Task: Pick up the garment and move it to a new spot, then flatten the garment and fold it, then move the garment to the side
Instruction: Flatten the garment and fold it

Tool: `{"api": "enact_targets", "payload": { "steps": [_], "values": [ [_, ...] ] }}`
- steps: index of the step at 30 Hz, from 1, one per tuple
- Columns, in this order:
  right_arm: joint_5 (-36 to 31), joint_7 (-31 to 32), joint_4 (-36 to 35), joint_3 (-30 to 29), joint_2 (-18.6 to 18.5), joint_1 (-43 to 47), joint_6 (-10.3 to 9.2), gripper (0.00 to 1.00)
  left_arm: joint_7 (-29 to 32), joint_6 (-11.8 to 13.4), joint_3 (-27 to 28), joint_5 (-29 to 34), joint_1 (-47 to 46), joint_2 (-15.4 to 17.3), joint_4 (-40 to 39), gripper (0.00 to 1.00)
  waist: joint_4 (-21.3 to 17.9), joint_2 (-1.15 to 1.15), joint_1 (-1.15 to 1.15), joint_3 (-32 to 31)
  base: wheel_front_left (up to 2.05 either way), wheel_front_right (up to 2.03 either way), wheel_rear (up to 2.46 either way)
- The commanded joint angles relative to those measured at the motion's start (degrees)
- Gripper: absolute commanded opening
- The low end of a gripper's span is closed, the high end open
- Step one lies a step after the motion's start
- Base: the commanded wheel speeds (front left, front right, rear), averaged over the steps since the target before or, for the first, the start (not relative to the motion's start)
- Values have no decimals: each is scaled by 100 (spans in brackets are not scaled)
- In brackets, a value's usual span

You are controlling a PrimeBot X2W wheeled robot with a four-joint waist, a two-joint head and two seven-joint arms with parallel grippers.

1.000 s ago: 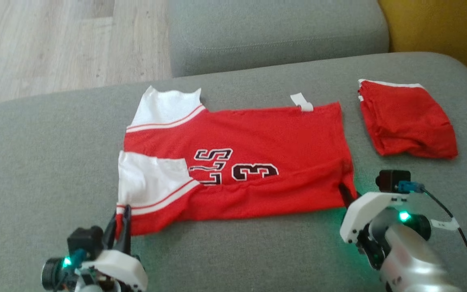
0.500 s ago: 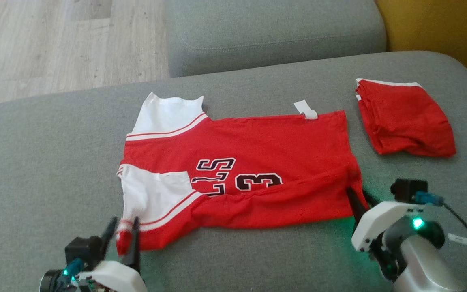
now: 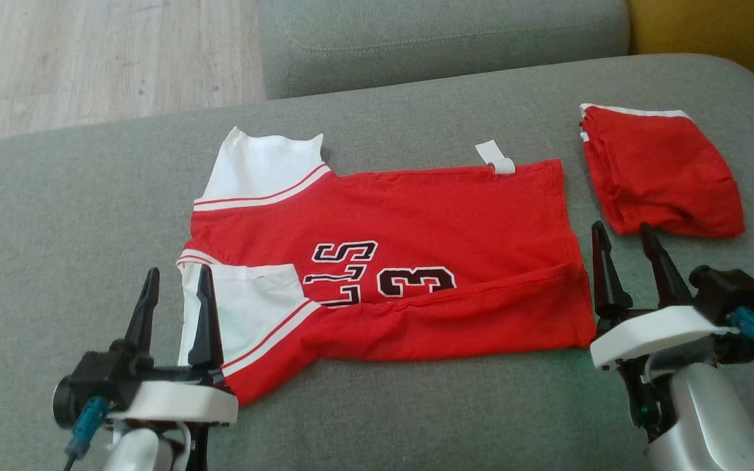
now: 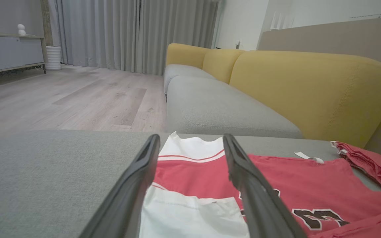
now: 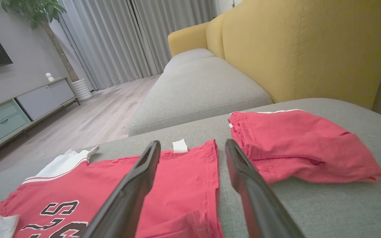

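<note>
Soft, even daylight fills all three views, with no glare; shadows are faint and soft-edged, as along the near hem of the garment [image 3: 416,216]. The head view is slightly soft and blocky, the wooden floor [image 3: 89,59] pale and washed out at its top left, the garment's red strongly saturated. Both wrist views render that red pinker and stretch towards their edges. The left tool [image 4: 190,137] and right tool [image 5: 192,142] loom close to their lenses, fingers blurring towards the bottom edge
</note>
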Motion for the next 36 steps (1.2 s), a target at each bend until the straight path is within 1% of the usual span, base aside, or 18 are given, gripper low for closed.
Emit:
{"api": "enact_targets", "payload": {
  "steps": [1,5,8,11,13,16,19,21,24,29,32,36],
  "values": [
    [-70,-73,-244,140,46,-114,-4,100,-73,-35,233,-29,-284,29,-205,100,-9,0,-1,37,0,0,0],
    [-38,-84,-383,171,55,-126,-4,100,-108,-107,219,-16,-422,33,-145,100,-41,0,-1,167,0,0,0],
    [7,-66,-465,200,56,-232,-4,100,51,-213,154,31,-691,174,-40,100,-77,0,-1,324,0,0,0],
    [22,-28,-564,192,56,-409,-4,100,454,-346,70,121,-1203,413,65,100,-99,0,-1,547,0,0,0],
    [10,8,-632,187,57,-566,-4,100,828,-466,1,171,-1657,620,189,100,-136,0,-1,742,0,0,0],
    [25,64,-693,210,57,-847,-4,100,1487,-662,-166,214,-2435,973,547,100,-230,0,-1,1032,0,0,0],
    [45,93,-734,259,57,-1151,-4,100,2038,-794,-408,118,-3246,1272,961,100,-353,0,-1,1335,0,0,0],
    [41,87,-742,297,57,-1343,-4,100,2390,-828,-641,25,-3731,1464,1284,100,-439,0,-1,1503,0,0,0],
    [83,56,-737,367,57,-1614,-4,100,2793,-838,-1087,-288,-4366,1761,1689,100,-593,0,-1,1741,0,0,0],
    [183,-49,-723,491,57,-1910,-4,100,3218,-840,-1638,-750,-5100,2179,2324,100,-789,0,-1,2036,0,0,0],
    [229,-110,-730,554,57,-1996,-4,100,3267,-840,-1826,-904,-5411,2320,2666,100,-881,0,-1,2184,0,0,0],
    [266,-159,-743,596,57,-2061,-4,100,3293,-841,-2018,-1080,-5724,2381,3063,100,-963,0,-1,2358,0,0,0]
  ]
}}
